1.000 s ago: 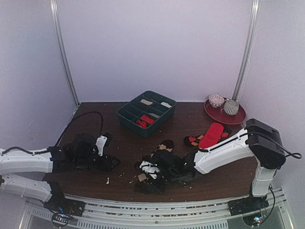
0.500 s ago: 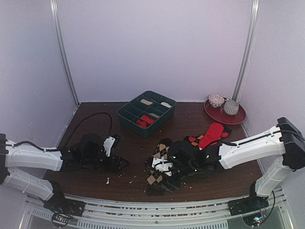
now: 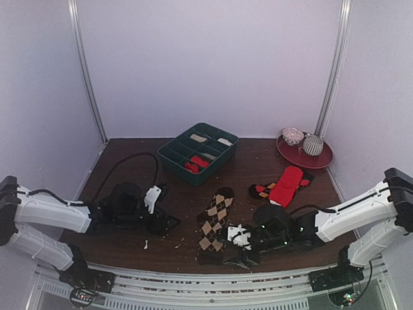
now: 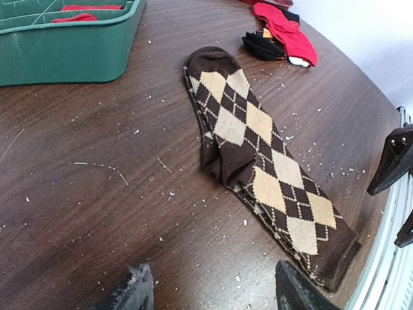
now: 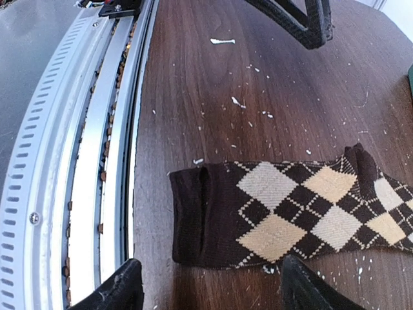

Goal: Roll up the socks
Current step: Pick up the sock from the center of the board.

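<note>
The dark brown socks with tan argyle diamonds (image 3: 216, 219) lie flat and stretched out on the table, toe away from the arms and cuff at the near edge. The left wrist view shows their whole length (image 4: 258, 161). The right wrist view shows the cuff end (image 5: 290, 213). My left gripper (image 3: 166, 223) is open just left of the socks, low over bare wood (image 4: 213, 294). My right gripper (image 3: 236, 250) is open right by the cuff (image 5: 213, 287), with nothing between its fingers.
A green divided tray (image 3: 169, 161) stands behind, with red fabric (image 3: 195, 164) in one compartment. A red sock on a dark one (image 3: 287, 183) lies to the right, below a red plate (image 3: 322, 159) with a round pot and a ribbed cup. A metal rail (image 3: 213, 284) runs along the near edge.
The argyle socks were bunched under my right gripper and now lie stretched flat and let go. The right gripper opened and drew back. The left gripper moved right toward the socks and opened wider.
</note>
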